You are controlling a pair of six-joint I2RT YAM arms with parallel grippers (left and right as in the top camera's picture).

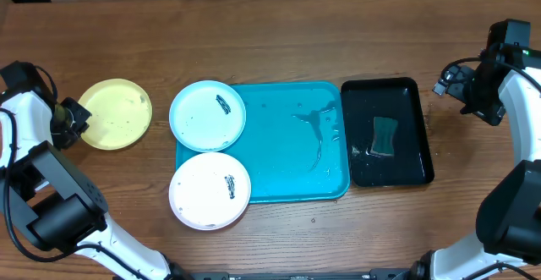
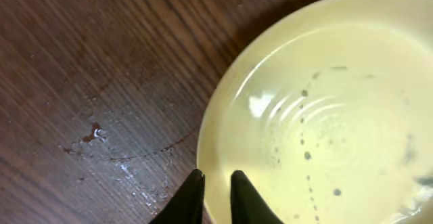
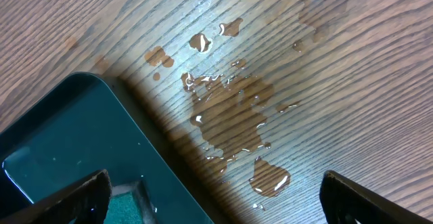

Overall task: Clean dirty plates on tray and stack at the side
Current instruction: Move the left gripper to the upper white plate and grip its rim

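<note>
A yellow-green plate (image 1: 116, 113) lies on the bare wood left of the turquoise tray (image 1: 292, 157); specks and water drops dot its inside (image 2: 325, 116). My left gripper (image 1: 79, 116) (image 2: 216, 178) straddles its left rim, one finger outside and one inside, open only slightly. A light blue plate (image 1: 207, 115) with a dark smear overlaps the tray's upper left corner. A white plate (image 1: 210, 189), also smeared, overlaps the lower left corner. My right gripper (image 1: 448, 85) (image 3: 216, 197) hovers wide open over the wet wood just right of the black tray, holding nothing.
A black tray (image 1: 414, 98) (image 3: 61, 136) right of the turquoise one holds water and a green sponge (image 1: 385, 135) (image 3: 125, 207). Water puddles (image 3: 230, 116) lie on the wood beside it. The turquoise tray's floor is wet.
</note>
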